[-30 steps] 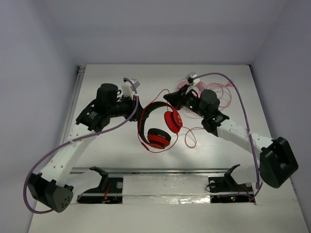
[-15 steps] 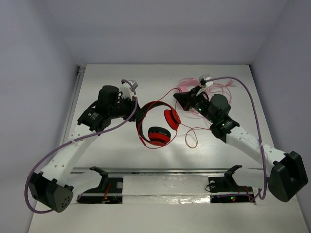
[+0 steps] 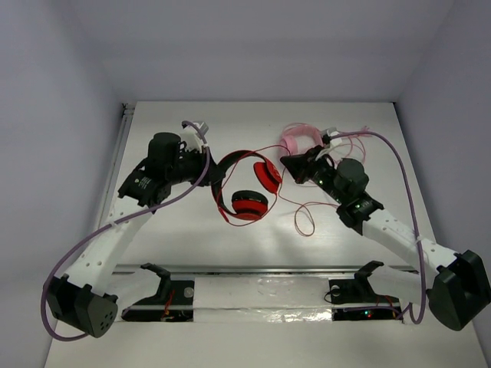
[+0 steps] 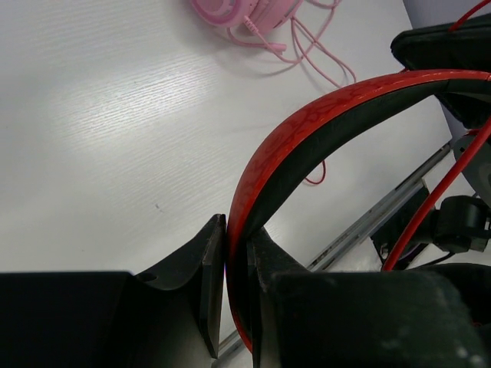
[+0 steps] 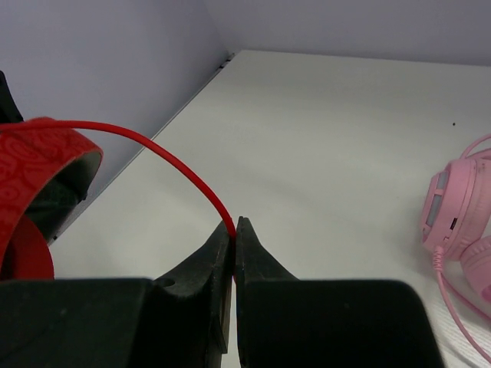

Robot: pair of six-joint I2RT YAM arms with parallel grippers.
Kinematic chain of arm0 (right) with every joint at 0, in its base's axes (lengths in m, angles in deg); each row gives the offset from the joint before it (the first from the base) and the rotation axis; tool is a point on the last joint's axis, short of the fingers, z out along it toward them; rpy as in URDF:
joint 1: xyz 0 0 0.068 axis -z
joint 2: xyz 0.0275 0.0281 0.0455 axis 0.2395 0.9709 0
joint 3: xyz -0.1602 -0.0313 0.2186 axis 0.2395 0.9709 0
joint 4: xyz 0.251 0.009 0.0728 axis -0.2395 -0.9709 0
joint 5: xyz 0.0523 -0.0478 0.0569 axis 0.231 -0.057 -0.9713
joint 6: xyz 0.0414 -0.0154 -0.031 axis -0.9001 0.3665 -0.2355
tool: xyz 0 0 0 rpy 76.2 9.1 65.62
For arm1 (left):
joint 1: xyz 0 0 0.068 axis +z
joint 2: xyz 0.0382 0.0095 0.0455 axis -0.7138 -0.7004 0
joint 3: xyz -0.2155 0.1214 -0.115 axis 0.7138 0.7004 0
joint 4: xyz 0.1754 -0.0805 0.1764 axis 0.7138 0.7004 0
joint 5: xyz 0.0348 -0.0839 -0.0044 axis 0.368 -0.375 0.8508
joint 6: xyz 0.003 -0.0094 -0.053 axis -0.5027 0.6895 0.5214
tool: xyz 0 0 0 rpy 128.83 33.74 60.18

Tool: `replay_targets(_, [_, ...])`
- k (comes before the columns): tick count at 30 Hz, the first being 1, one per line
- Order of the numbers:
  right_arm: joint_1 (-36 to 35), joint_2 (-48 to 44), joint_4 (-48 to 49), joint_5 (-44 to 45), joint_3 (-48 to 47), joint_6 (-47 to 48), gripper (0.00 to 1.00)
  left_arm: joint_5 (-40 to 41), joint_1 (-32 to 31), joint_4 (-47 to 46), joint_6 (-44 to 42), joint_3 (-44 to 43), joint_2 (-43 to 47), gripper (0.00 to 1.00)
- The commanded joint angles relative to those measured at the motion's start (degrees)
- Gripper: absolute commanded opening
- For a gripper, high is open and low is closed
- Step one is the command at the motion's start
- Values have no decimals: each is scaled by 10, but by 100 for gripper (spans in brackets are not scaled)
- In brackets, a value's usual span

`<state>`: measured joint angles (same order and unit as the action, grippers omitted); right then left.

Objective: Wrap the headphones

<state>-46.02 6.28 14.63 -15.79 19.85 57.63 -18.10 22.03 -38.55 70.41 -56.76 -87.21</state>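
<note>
Plainly, the left gripper was clamped narrow on the headband of the headphones, which were held in the air above the middle of the table. The right gripper was pinched shut on the cable just beside the cups, and the slack lay in a loose loop in front of that arm. The headphones looked light. The band seemed stiff yet springy, and its glossy plastic might turn in a narrow grip, so the side of the band was a fair place to hold. The cable was thin and limp and likely to slide through shut jaws. It was best taken close to the cups and wound with light tension, well apart from the pink headphones behind.
</note>
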Motion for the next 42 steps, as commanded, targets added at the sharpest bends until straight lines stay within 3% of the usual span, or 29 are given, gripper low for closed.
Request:
replay_targets(1, [5,-9,19,-11,7,-14,0,-28,16,-57,33,-8,31,0])
replay_targets(11, [5,63,66,-199,14,-56,0,-22,28,-124,97,-21,30,0])
replay_targets(20, [-1,110,128,-330,18,-104,1,73,28,-115,100,-41,37,0])
replay_targets(22, [-6,131,161,-341,21,-124,10,69,28,-121,105,-41,32,0])
replay_targets(23, [-6,138,171,-341,24,-130,24,63,28,-129,108,-40,31,0])
replay_targets(26, [-6,154,206,-338,27,-149,42,55,28,-136,115,-39,28,0])
replay_targets(35, [-11,176,275,-351,52,-182,60,70,28,-152,130,-53,30,0])
replay_targets(42, [-22,187,302,-331,81,-191,68,69,28,-166,146,-72,18,0])
